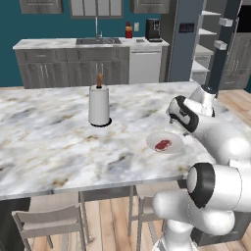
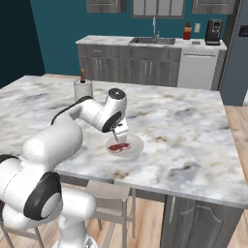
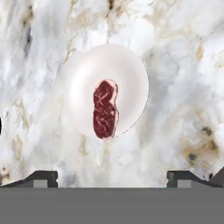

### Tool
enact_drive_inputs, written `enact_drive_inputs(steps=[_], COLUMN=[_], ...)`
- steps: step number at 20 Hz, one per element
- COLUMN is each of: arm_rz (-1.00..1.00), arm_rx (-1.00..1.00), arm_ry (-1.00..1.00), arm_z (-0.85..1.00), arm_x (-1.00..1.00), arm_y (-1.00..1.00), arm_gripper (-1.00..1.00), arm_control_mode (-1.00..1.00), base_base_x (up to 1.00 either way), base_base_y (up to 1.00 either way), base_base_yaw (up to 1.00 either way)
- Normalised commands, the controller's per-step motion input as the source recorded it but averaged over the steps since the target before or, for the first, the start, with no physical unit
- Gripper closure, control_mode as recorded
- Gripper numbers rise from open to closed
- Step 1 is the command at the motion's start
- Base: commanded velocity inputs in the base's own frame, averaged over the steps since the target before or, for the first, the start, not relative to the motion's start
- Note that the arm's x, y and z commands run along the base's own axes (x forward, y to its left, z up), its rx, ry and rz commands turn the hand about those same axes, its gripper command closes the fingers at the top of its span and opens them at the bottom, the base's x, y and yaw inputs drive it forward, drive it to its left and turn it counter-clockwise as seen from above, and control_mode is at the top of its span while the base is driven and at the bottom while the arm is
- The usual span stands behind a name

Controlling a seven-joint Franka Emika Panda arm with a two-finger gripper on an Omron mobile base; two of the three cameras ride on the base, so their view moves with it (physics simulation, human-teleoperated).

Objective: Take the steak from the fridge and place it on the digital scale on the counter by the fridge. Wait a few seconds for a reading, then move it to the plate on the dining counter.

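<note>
The gripper (image 3: 112,177) hung above the plate (image 3: 78,87), its tips spread wide at the bottom of the hand view — holding nothing. The steak (image 3: 105,109) lay flat on the plate, mid-frame. A straight lift seemed the best retreat. The plate sat near the dining counter (image 1: 59,132) edge at right; a paper towel roll (image 1: 98,105) stood well apart, upper left.

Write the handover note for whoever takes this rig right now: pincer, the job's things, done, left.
Pincer: open, empty, hovering above the plate.
Small flat red raw steak: lies on the small round white plate, free of the fingers.
Plate sits on the broad white-grey marbled dining counter, near a white paper towel roll.
Done: steak delivered to the plate.
Left: nothing but to retract the arm.
</note>
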Motion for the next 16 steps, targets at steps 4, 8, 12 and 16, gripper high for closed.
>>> enact_drive_inputs(steps=[4, 8, 12, 16], arm_rz=[0.05, 0.12, 0.19, 0.23], arm_rx=[0.08, 0.01, -0.02, -0.14], arm_ry=[0.40, 0.29, 0.11, -0.04], arm_z=[0.63, 0.16, 0.00, 0.00], arm_x=[-1.00, -1.00, -1.00, -1.00], arm_y=[0.16, 0.53, 0.77, 0.98], arm_gripper=[-1.00, -1.00, -1.00, -1.00], arm_control_mode=[-1.00, -1.00, -1.00, -1.00], base_base_x=[0.00, 0.00, 0.00, 0.00], base_base_y=[0.00, 0.00, 0.00, 0.00], base_base_yaw=[0.00, 0.00, 0.00, 0.00])
